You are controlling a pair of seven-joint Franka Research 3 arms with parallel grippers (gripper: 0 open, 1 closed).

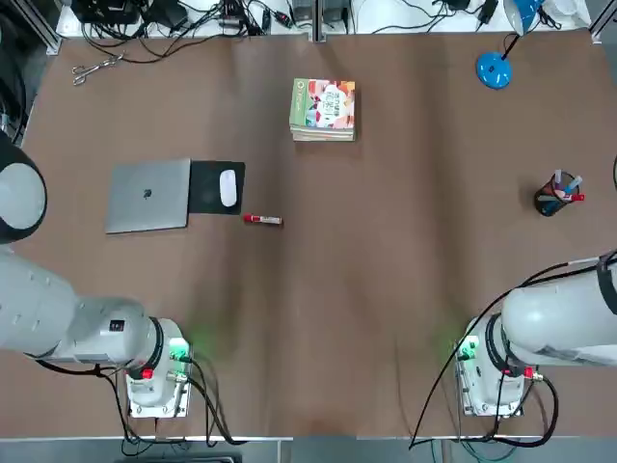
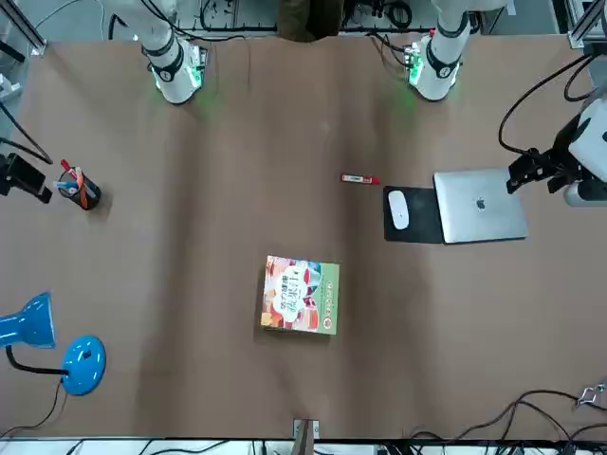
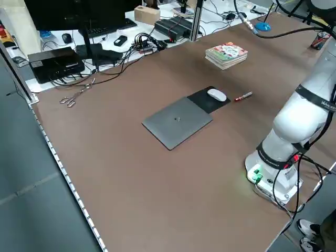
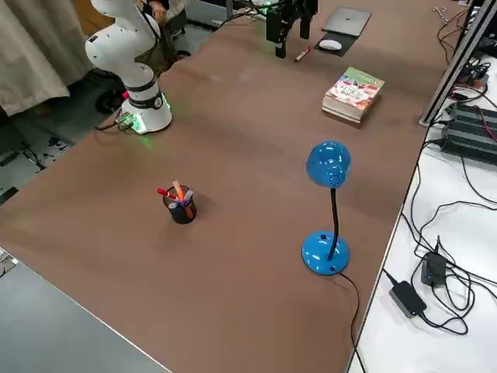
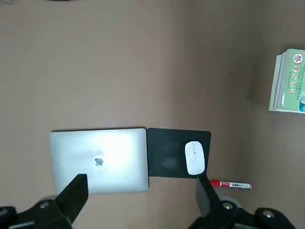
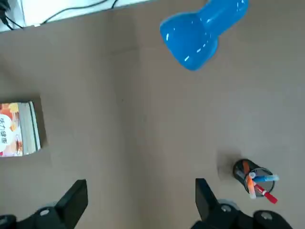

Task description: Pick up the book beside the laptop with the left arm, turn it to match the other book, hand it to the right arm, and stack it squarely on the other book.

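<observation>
Top view: peach-and-green book (image 1: 329,104) tops a pile, both end effectors released

By the look of it, the task is at or near its end. The book lies flat on other books (image 4: 343,107), near the middle of the far edge of the surface (image 1: 318,309), and none lies beside the laptop (image 1: 148,196). The white-covered other book cannot be made out; it may be underneath. The pile looks fairly square, though its edges step slightly in the left wrist view. Turn and handover cannot be confirmed from this; if the match beneath is right, probably nothing remains.

The left end effector (image 5: 142,183) is spread and empty, up near the laptop, towards the surface's left edge. The right end effector (image 6: 142,183) is likewise spread and empty, out towards the right edge, near the pen cup (image 1: 557,195).

On the brown surface, a black mouse pad (image 1: 207,201) with a white mouse (image 1: 228,188) adjoins the laptop, a red marker (image 1: 262,220) just beside it. A blue lamp (image 4: 326,251) stands by the far right corner. Cables (image 1: 183,40) tangle along the far edge. A person's legs (image 2: 308,17) show behind the near edge, between the arm bases.
</observation>
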